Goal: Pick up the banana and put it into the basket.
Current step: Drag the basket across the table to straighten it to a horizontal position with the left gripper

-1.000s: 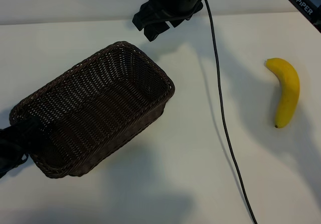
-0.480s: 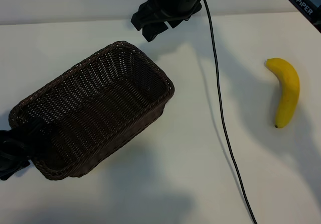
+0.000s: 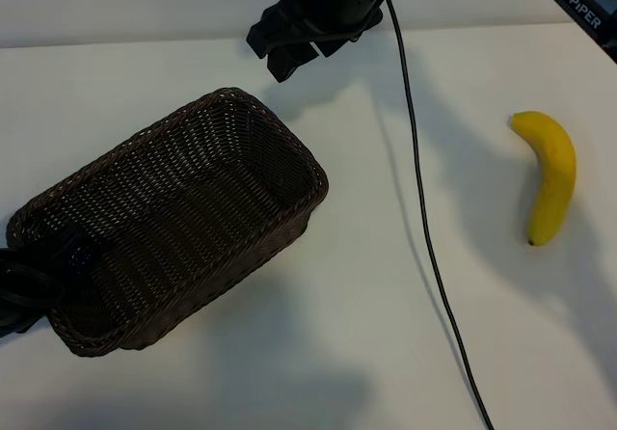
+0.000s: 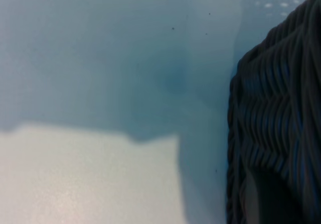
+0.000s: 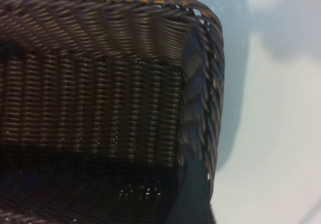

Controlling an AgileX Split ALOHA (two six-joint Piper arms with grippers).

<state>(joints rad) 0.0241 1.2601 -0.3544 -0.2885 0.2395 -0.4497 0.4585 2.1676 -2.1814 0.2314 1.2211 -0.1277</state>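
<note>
At the table's left edge, left gripper (image 3: 23, 290): I had it down against the short end of the wicker basket (image 3: 319, 172), at the braided rim. Whether it was clamped on that rim I could not tell, as it showed only as a dark mass there.
Reason for that place: I judged it was there to steady the basket or position it, so that the drop would meet an open mouth.
Basket: it lay slantwise on the white table (image 3: 337, 362), mouth up and empty. Its far corner pointed toward my other arm.
Right gripper (image 3: 282, 48): it hung above the table just past that far corner, tilted downward, jaws spread wide and holding nothing. Its wrist camera looked into the basket's corner, not at the fruit.
Black cable (image 3: 425, 228): it trailed from the right arm across the table, between basket and fruit. I judged it something to clear on the reach.
Banana (image 3: 553, 174): it lay flat and untouched at the table's far right, well apart from both grippers and the basket, dark tip toward the camera.
Step in hand: the pick had not begun. I judged the right arm the one to fetch it.
</note>
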